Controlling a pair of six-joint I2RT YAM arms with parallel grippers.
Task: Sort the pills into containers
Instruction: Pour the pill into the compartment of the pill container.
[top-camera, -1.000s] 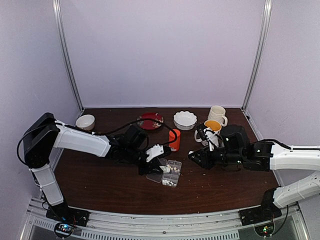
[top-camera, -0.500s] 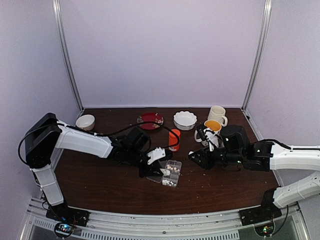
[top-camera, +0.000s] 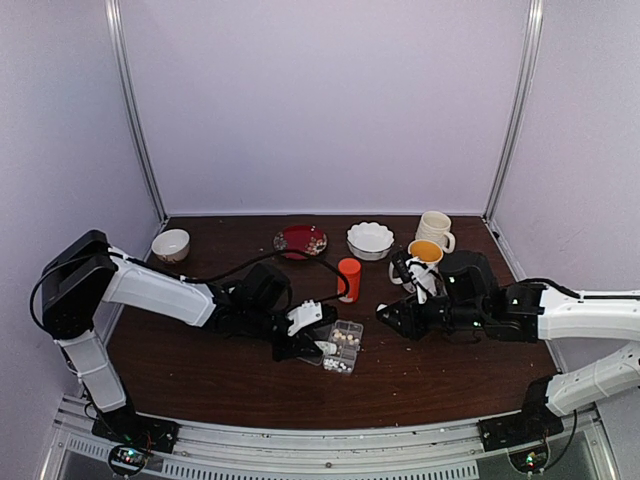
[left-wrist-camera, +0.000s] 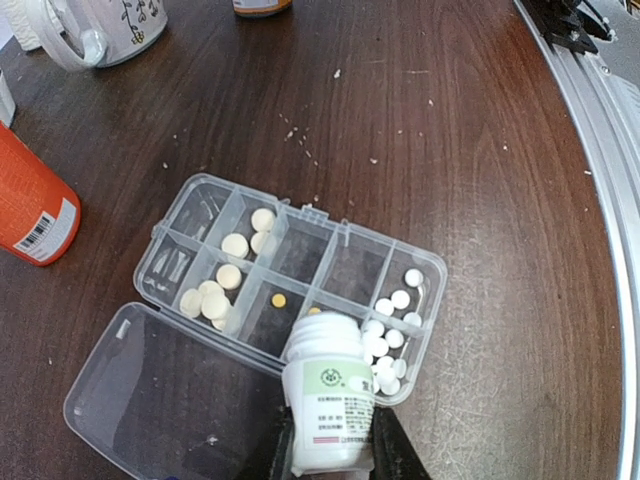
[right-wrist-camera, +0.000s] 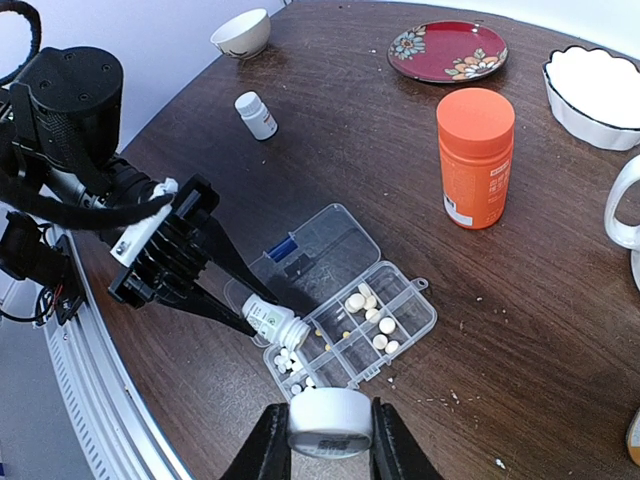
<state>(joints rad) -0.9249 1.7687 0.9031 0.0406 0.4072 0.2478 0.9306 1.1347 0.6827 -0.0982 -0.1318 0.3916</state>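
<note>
The clear pill organizer (left-wrist-camera: 330, 262) lies open on the dark table, its lid (left-wrist-camera: 165, 395) folded flat beside it. Small white pills (left-wrist-camera: 388, 322) fill one end cell. Larger pale yellowish pills (left-wrist-camera: 215, 298) sit in cells at the other end, and tiny yellow ones (left-wrist-camera: 278, 299) lie in the middle. My left gripper (left-wrist-camera: 330, 450) is shut on a small white bottle (left-wrist-camera: 328, 395). The bottle is tilted with its open mouth over the cells next to the white pills (right-wrist-camera: 292, 358). My right gripper (right-wrist-camera: 328, 440) is shut on the bottle's white cap (right-wrist-camera: 328, 420), raised to the right of the organizer (right-wrist-camera: 372, 322).
An orange bottle (right-wrist-camera: 475, 155) stands just beyond the organizer. A second small white bottle (right-wrist-camera: 256, 114) stands at the left. A red plate (right-wrist-camera: 447, 50), a white fluted bowl (right-wrist-camera: 595, 90) and a small bowl (right-wrist-camera: 242, 32) sit at the back. Two mugs (top-camera: 428, 250) are behind my right arm.
My left gripper has drawn the bottle slightly toward the near edge over the organizer. The right arm has not moved.
</note>
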